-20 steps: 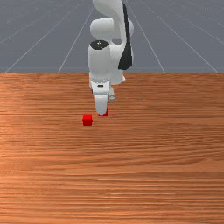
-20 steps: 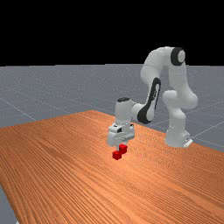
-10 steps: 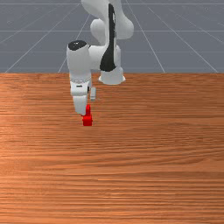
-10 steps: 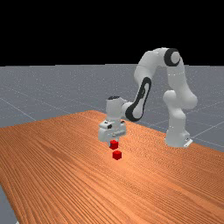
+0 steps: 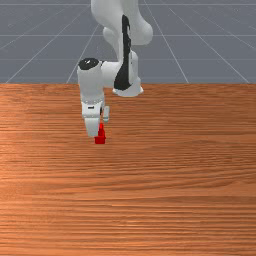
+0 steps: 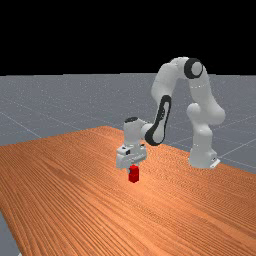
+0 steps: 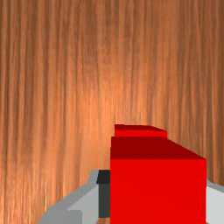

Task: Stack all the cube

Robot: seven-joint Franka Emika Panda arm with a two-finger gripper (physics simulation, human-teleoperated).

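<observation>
**Held cube over the lower cube, tool clamped on it**

Near to far, front view: lower cube sits on the desk, in the front view's left half. It's our base: flat and untouched by the tool, so it should take the load if we come down straight.

Held cube is right above it, upright. Both fingers grip it from opposite sides, leaving its underside free for seating. A strip of the lower cube peeks out past it in the wrist view: slight offset or thin gap. Contact: can't tell.

Farther back, arm reaches out with the hand pointing down, which suits a vertical set-down.

Our read: final placing step, nearly done. Confirm seating and centring before release; opening early could drop or skew it.
</observation>
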